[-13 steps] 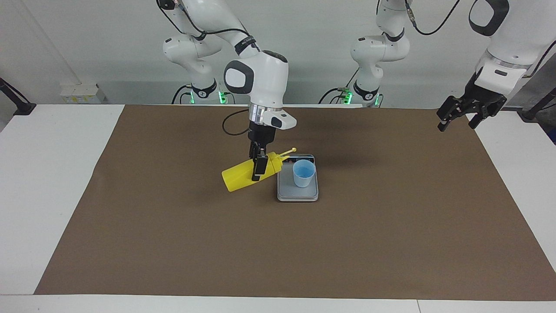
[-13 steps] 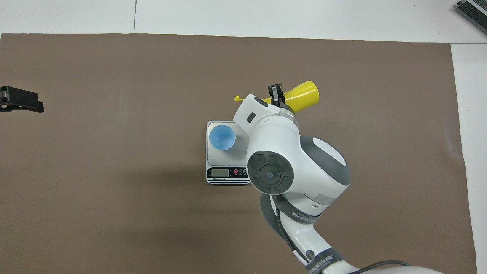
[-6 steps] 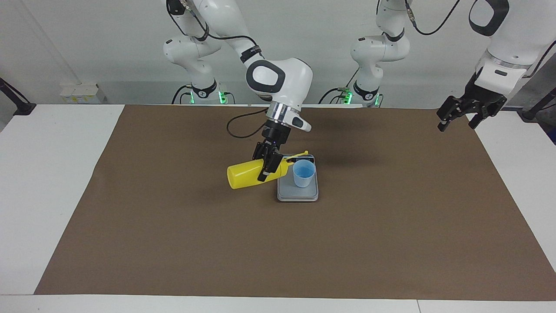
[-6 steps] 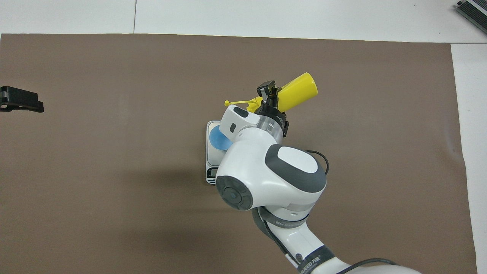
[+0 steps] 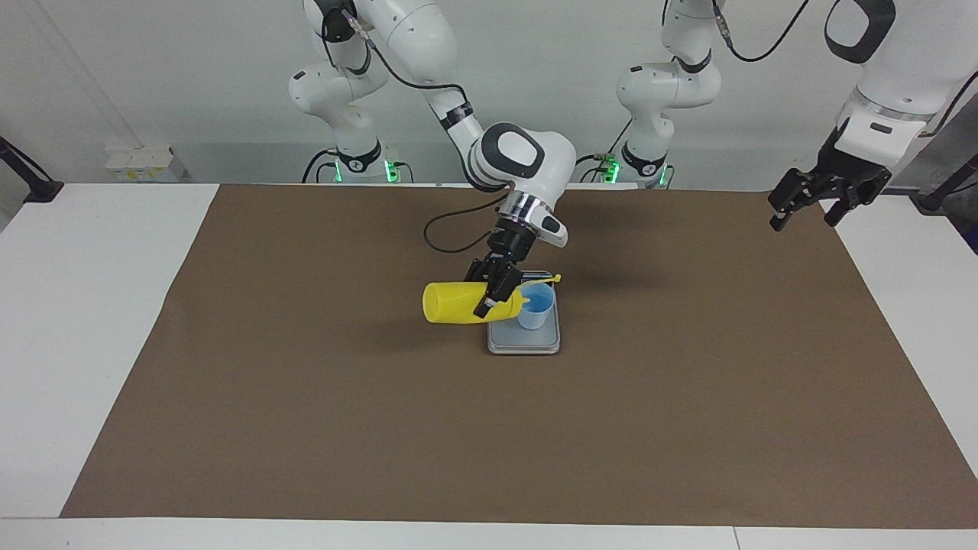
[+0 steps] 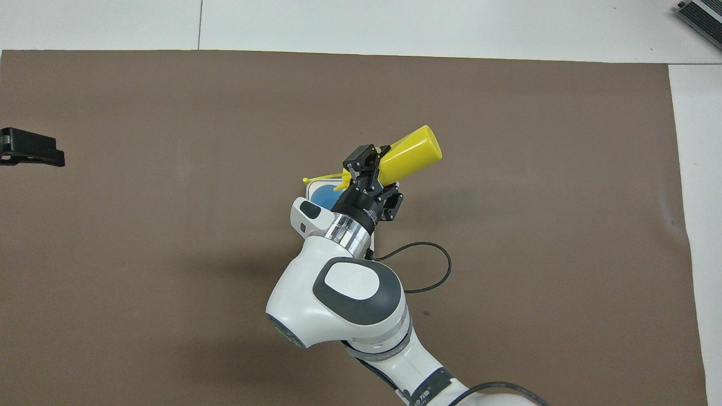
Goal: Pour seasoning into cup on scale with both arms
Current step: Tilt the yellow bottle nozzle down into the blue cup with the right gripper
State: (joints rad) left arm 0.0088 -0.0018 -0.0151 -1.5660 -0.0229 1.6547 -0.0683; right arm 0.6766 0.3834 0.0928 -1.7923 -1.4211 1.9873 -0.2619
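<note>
Our right tool clamps the seasoning bottle, tipped sideways with its nozzle over the cup on the scale. Our left tool waits open over the worktop's edge.

bright, even overhead light, soft shadows on the brown mat, both views sharp.
</note>
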